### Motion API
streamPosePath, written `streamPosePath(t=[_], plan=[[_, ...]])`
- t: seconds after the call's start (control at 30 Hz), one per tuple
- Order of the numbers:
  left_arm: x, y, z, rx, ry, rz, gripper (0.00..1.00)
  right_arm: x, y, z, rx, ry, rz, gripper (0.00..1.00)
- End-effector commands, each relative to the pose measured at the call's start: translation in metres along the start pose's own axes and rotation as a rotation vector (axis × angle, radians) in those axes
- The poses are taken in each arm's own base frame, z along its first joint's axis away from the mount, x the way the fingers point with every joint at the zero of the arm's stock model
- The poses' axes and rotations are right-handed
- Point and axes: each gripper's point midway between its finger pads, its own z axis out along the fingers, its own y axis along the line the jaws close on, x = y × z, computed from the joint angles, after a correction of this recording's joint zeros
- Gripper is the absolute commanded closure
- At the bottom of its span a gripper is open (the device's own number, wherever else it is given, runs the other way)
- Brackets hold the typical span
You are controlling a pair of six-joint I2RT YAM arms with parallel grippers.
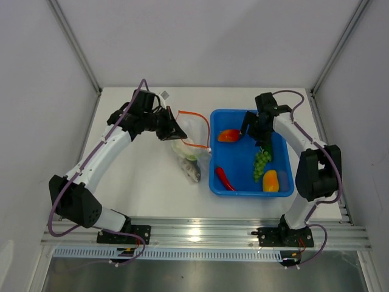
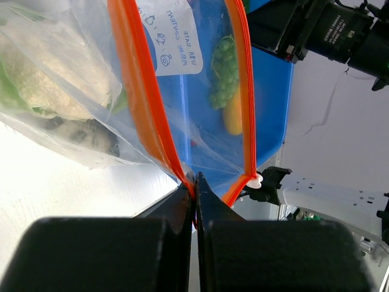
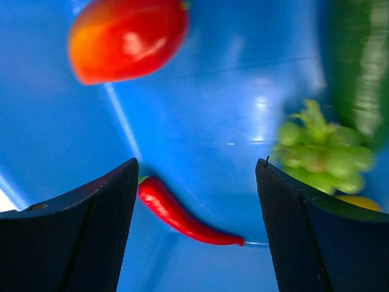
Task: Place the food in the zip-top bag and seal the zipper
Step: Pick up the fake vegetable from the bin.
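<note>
At 9 o'clock of the blue tray (image 1: 243, 190), the zip-top bag (image 1: 189, 137) lies on the table (image 1: 140, 182) with the cauliflower (image 1: 182, 148) and the grey-white piece (image 1: 191, 171) inside. The left gripper (image 2: 196, 182) is clamped tight on the zipper (image 2: 143, 91) at one end of the bag's gaping mouth. The right gripper (image 3: 196, 167) hangs over the tray, jaws wide, nothing between them. Within the tray lie the red-orange mango at 11 o'clock, the chili (image 1: 225, 178) at 7, the yellow mango at 5, the grapes (image 1: 261, 164) toward 4, and the cucumber (image 3: 358, 67) beside the grapes.

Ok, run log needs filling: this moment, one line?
left hand shut on zipper; right hand open above tray; cauliflower in bag; mangoes, chili, grapes in tray
</note>
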Motion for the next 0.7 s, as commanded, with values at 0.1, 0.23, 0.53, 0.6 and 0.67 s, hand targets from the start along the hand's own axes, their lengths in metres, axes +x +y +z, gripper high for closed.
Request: streamPosePath(t=[0.1,0.23,0.53,0.6,0.67], plan=[[-0.003,-0.012,-0.015,0.016,-0.041,0.092,0.99,0.022,0.046,-0.002,-0.174,0.11,-0.118,0.21],[0.0,-0.01,-0.013,0.02,-0.026,0.089,1.0,0.059,0.05,-0.011,-0.163,0.218,-0.219,0.2],[0.006,-0.004,-0.007,0.018,-0.004,0.066,0.99,0.14,0.051,-0.009,-0.148,0.368,-0.347,0.2],[0.006,-0.004,-0.007,0.018,-0.004,0.066,0.99,0.152,0.047,-0.001,-0.124,0.382,-0.36,0.2],[0.007,-0.002,-0.007,0.012,-0.003,0.065,1.0,0.156,0.044,0.004,-0.102,0.381,-0.366,0.2]])
